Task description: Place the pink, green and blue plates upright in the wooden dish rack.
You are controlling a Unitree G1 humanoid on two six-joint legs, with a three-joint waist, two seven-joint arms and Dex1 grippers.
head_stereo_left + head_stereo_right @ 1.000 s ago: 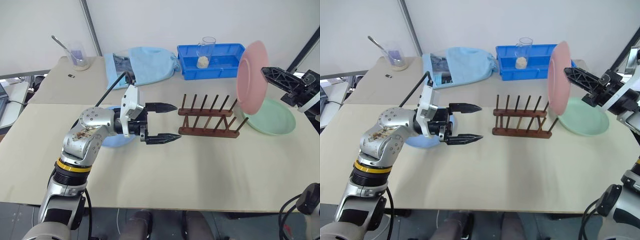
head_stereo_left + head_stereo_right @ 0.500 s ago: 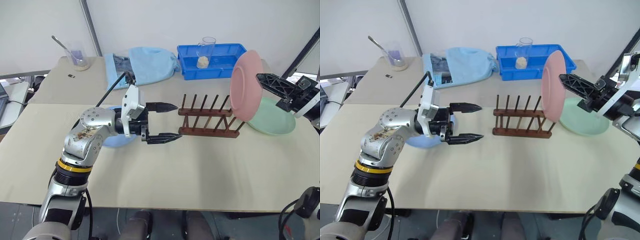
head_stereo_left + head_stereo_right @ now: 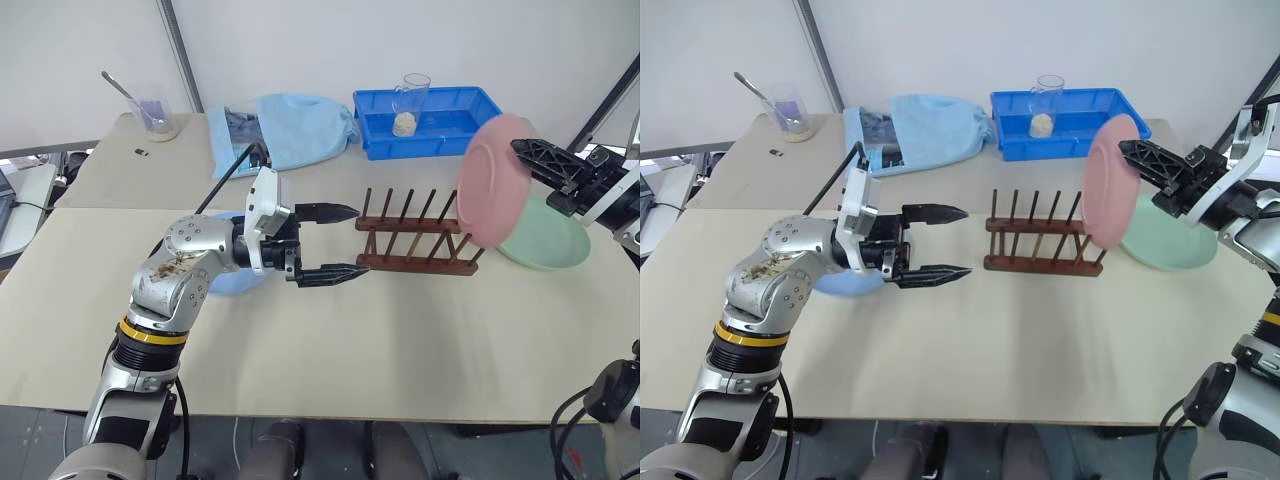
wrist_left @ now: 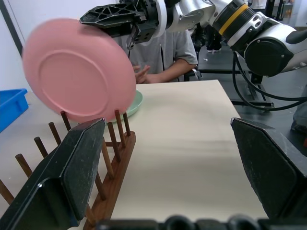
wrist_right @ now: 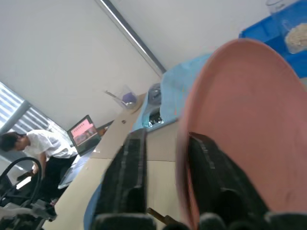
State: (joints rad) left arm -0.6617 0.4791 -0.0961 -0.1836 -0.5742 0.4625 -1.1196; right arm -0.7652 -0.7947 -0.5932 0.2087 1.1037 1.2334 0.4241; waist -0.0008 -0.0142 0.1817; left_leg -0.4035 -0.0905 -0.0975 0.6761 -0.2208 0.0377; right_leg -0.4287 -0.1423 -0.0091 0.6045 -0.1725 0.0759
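The pink plate (image 3: pixel 492 182) stands tilted at the right end of the wooden dish rack (image 3: pixel 414 243), its lower edge down among the last pegs. My right gripper (image 3: pixel 520 150) is at the plate's upper rim. In the right wrist view its fingers (image 5: pixel 127 177) are parted, the rim between them with a gap on one side. The green plate (image 3: pixel 552 243) lies flat on the table behind the pink one. My left gripper (image 3: pixel 358 240) hovers open and empty just left of the rack. The blue plate (image 3: pixel 222 284) lies flat under my left forearm, mostly hidden.
At the back of the table stand a bright-blue tray (image 3: pixel 440 132) with a glass cup (image 3: pixel 412 100), a light-blue cloth (image 3: pixel 300 125) and a glass with a spoon (image 3: pixel 155 112). A person (image 4: pixel 165 52) sits beyond the table's right end.
The pink plate came down and leftward from above the green plate to the rack's right end and now leans there. The right gripper's fingers have parted. The left arm kept still.
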